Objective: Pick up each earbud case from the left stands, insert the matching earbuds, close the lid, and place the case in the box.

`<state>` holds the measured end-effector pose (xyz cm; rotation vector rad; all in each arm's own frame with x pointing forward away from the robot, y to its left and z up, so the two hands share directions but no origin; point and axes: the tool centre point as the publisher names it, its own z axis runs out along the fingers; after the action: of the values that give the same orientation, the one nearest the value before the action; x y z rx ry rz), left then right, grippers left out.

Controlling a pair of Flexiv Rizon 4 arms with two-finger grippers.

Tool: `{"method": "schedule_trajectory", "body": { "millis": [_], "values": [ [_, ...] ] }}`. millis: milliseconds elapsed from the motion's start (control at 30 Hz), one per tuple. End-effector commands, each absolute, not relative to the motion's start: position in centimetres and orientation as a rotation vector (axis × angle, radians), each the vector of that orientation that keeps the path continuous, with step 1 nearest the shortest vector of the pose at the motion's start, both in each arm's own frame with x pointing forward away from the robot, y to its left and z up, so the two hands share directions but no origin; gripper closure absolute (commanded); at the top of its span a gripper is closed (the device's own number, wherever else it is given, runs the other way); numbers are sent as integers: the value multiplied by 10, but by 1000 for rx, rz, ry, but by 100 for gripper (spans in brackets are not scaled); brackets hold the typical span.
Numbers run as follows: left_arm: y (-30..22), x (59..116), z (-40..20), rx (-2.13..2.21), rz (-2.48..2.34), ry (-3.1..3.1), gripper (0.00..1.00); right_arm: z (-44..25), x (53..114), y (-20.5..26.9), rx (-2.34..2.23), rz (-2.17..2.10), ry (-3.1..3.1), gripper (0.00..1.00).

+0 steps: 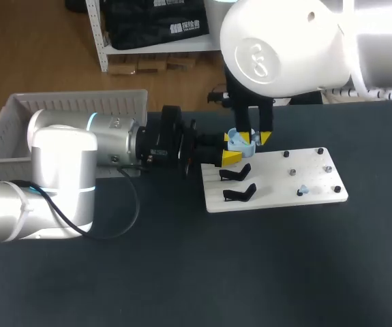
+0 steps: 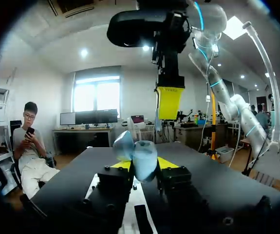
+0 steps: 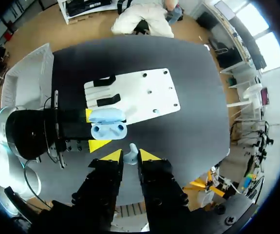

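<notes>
Dark tabletop [image 1: 182, 272] fills the workspace. Nearest the robot, my left arm reaches across it, and the left gripper [image 2: 144, 165] is clenched on the open, pale blue earbud case [image 3: 108, 125], lid up and both wells bare. The right gripper [image 3: 126, 156] hangs directly above the case, its tips pinching a pale earbud [image 3: 131, 152].

The case floats over the white board [image 1: 305, 167]. The black stands [image 1: 240, 193] are at 6 o'clock from it, and a second earbud [image 1: 303, 191] waits on the board at 4 o'clock. Farther off, at 9 o'clock, sits the box [image 1: 18, 116].

Seating the bud looks like the step in hand. It probably needs the stem lined up over the matching well, a straight slow descent, a firm left grip, and release only once the bud bottoms out.
</notes>
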<state>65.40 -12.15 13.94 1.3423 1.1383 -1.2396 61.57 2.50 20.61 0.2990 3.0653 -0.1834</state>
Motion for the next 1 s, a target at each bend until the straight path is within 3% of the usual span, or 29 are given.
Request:
{"method": "schedule_trajectory", "body": {
  "millis": [33, 733, 1000],
  "values": [
    [-121, 653, 139, 1338, -1236, 1135, 100, 217, 616, 32, 580, -101, 3021, 100],
    [-121, 653, 139, 1338, -1236, 1135, 100, 217, 619, 39, 645, -111, 2998, 100],
    [-121, 653, 139, 1338, -1236, 1135, 100, 213, 637, 40, 953, -149, 2897, 100]
  ]
}}
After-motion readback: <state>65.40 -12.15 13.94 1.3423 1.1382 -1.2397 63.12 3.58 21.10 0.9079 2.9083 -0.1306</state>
